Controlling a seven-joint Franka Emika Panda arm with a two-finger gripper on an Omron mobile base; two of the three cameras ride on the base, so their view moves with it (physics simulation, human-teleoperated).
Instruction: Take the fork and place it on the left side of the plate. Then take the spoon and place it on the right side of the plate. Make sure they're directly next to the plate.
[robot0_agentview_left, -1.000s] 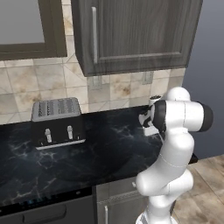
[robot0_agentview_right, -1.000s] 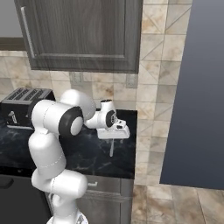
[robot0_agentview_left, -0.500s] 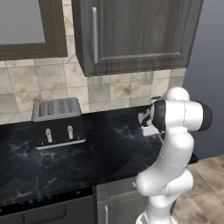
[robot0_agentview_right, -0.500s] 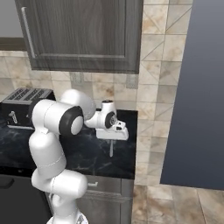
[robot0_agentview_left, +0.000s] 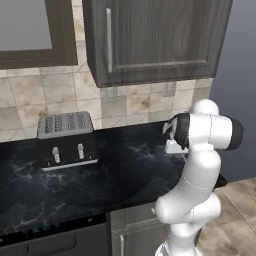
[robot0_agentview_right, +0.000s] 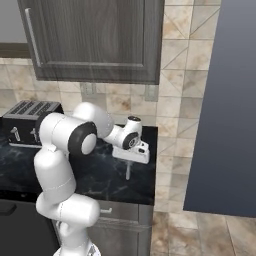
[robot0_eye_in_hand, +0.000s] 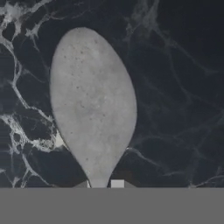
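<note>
Spoon (robot0_eye_in_hand: 92, 109) in gripper (robot0_agentview_right: 128, 167), no visible markings

Speckled grey spoon (robot0_eye_in_hand: 92, 105); black white-veined marble counter (robot0_eye_in_hand: 179, 87); silver-and-black toaster (robot0_agentview_left: 66, 139).

Evenly, softly lit from above; rendered, low in detail. No glare on the black marbled stone counter (robot0_agentview_left: 125, 165). Faint shade beneath the dark wooden wall cabinet (robot0_agentview_left: 155, 40). Grey oval spoon bowl (robot0_eye_in_hand: 92, 105) slightly soft, grainy close up.
</note>
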